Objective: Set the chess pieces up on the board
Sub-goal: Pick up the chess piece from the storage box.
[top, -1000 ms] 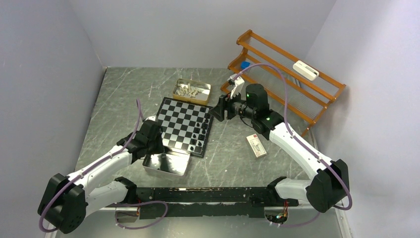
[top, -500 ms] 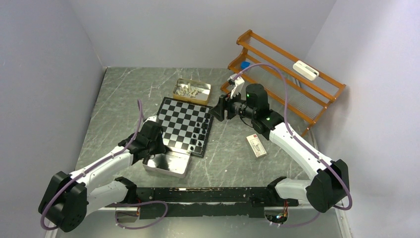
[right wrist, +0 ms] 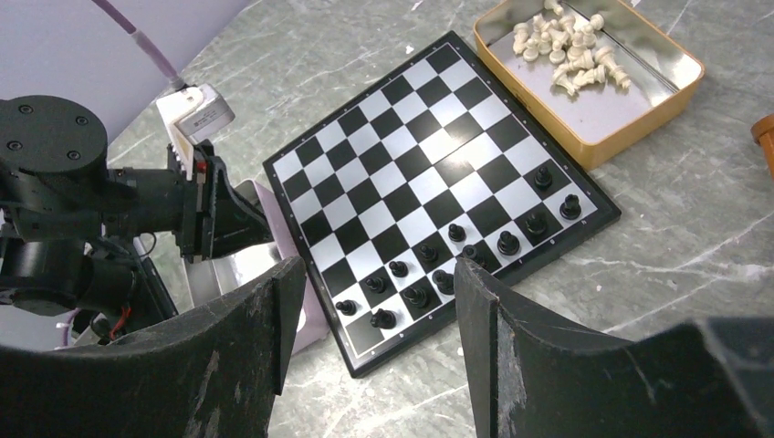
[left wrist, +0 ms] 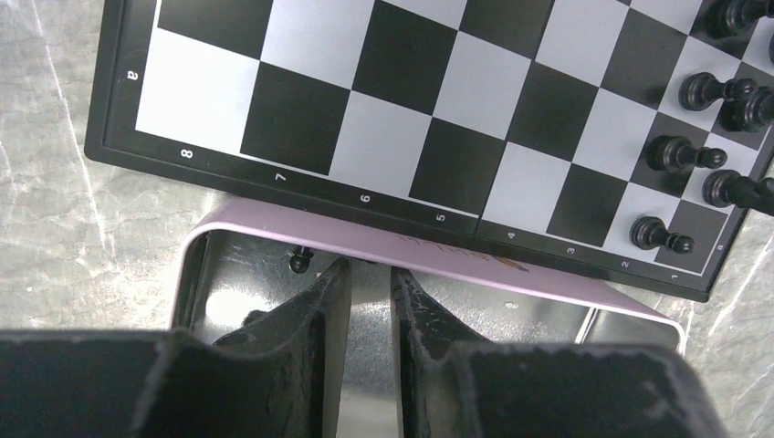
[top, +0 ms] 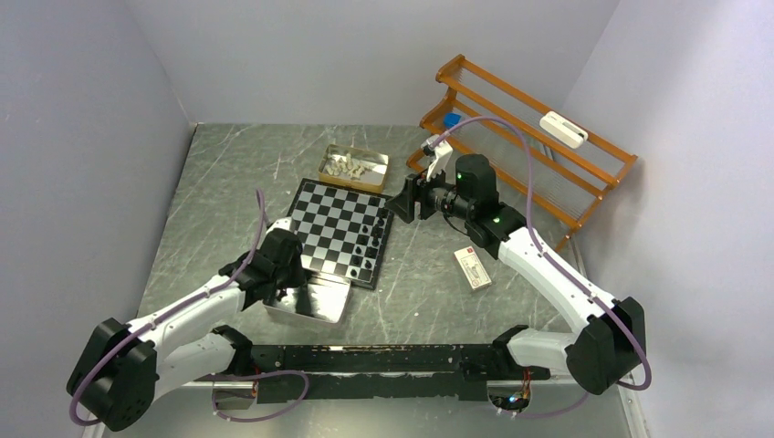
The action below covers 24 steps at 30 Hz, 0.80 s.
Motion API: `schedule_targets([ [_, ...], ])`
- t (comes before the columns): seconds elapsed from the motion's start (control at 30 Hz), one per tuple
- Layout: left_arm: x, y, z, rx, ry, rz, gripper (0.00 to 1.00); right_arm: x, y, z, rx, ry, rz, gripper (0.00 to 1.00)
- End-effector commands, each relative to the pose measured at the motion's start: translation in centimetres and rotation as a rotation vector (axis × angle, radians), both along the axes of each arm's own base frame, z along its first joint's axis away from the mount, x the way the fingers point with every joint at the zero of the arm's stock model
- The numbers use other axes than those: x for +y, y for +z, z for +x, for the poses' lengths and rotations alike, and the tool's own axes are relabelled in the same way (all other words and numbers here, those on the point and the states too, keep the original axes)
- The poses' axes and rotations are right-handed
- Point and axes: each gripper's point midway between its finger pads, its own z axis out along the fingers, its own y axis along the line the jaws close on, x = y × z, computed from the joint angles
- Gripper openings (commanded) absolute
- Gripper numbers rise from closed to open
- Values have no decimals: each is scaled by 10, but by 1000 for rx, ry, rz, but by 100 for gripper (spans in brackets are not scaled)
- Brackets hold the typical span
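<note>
**Operator:** Top view. Report the position of each hand.

**Technician:** The left hand [top: 292, 274] is low over the far rim of the silver tray [top: 315, 308]. The board [top: 333, 224] lies just beyond its fingertips. The right hand [top: 399, 203] hangs above the surface [top: 228, 173], just off the board's right edge, and points toward the board. The black pieces [top: 372, 239] stand on the squares nearest that hand. The white pieces [top: 350, 165] lie in the gold tray [top: 350, 182], beyond the right hand and to its left.

**Operator:** Left wrist view. Report the state of the left hand.

**Technician:** The left hand [left wrist: 370, 269] has its fingers nearly together, with a narrow slot between them. Only the tray's bare metal shows in the slot, and nothing is gripped. One black piece [left wrist: 299, 262] lies inside the silver tray [left wrist: 187, 274], just left of the left fingertip. Whether they touch cannot be told. The board [left wrist: 402, 100] is directly ahead of the fingertips, and the black pieces [left wrist: 680, 155] stand ahead and to the right.

**Operator:** Right wrist view. Report the state of the right hand.

**Technician:** The right hand [right wrist: 379, 274] has its fingers spread wide, with nothing between them. The board [right wrist: 429, 155] lies below and ahead, seen through the gap. The black pieces [right wrist: 475, 246] stand along the board edge nearest the hand. The gold tray [right wrist: 639, 119] with the white pieces [right wrist: 566, 46] is ahead and to the right. The left hand [right wrist: 260, 224] shows ahead and to the left, over the silver tray [right wrist: 237, 269].
</note>
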Motion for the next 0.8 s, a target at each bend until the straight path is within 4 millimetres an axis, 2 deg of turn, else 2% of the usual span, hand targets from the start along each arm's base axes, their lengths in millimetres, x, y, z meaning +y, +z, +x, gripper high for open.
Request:
schedule_targets([
  [0.0, -3, 10, 10, -80, -2, -2, 28, -3, 2, -2, -23, 0, 2, 65],
  [0.23, -8, 18, 16, -156, -47, 7, 31, -4, 0, -3, -18, -2, -2, 65],
  [0.53, -3, 15, 19, -187, -21, 41, 31, -5, 8, -3, -34, -2, -1, 65],
  [0.77, -7, 14, 19, -201, -49, 34, 30, -7, 6, -4, -39, -7, -7, 65],
])
